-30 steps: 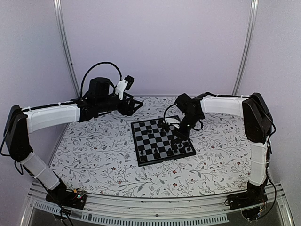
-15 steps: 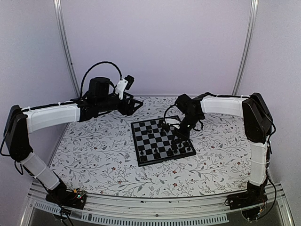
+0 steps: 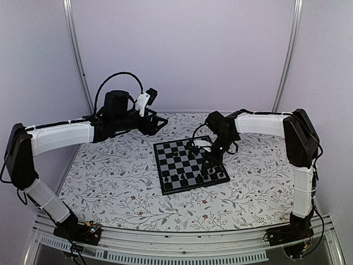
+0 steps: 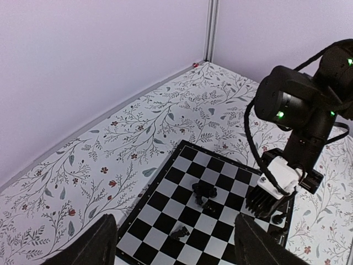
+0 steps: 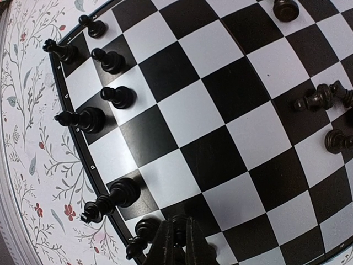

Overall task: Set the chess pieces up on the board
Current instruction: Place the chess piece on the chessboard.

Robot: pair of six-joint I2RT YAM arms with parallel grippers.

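Seven or so of the chess pieces (image 5: 83, 118) upright in a row along the side of the board (image 3: 177, 160) that faces the desk's near edge, presumably a home rank being filled. Four more loose farther up the board, toward the far edge (among them a tipped piece (image 5: 314, 99), lying on its side), probably next to be fetched.

Right gripper (image 5: 179, 243) low over the board toward its near right corner, fingers pinched together at the end of that row. No telling from here of any piece caught between. Judged as setting or nudging a figure into the row's last gap, hence the low, steep reach.

Left gripper (image 4: 175, 221) spread wide and holding nothing, high over the desk toward the far left corner, well apart from the board, likely to leave room for the working arm.

Board itself flat around mid-desk, slightly skewed to the desk's edges.
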